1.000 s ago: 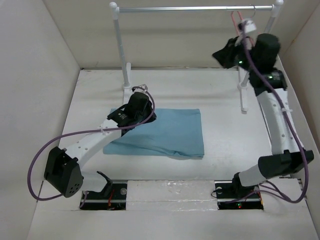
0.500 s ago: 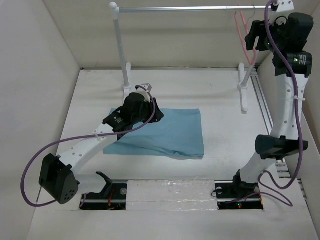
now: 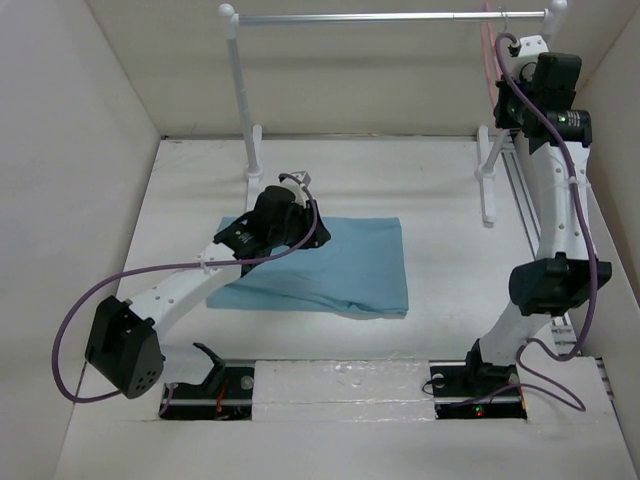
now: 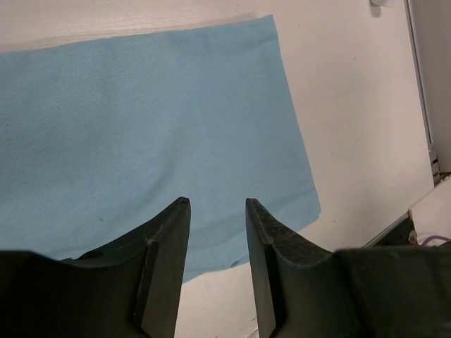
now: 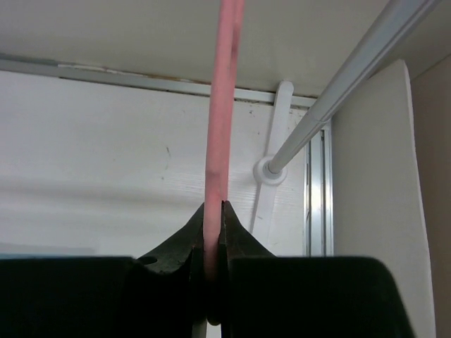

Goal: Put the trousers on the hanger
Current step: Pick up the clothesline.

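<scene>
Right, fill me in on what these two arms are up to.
The right fingers are clamped shut on the pink hanger, up by the right end of the rail. The left fingers are apart with nothing between them, poised over the folded trousers, which lie flat on the table. The trousers are not yet on the hanger.

Matt, finely woven blue cloth trousers (image 4: 141,120) — smooth pink plastic hanger (image 5: 223,105), shiny metal rail (image 5: 352,76)
</scene>
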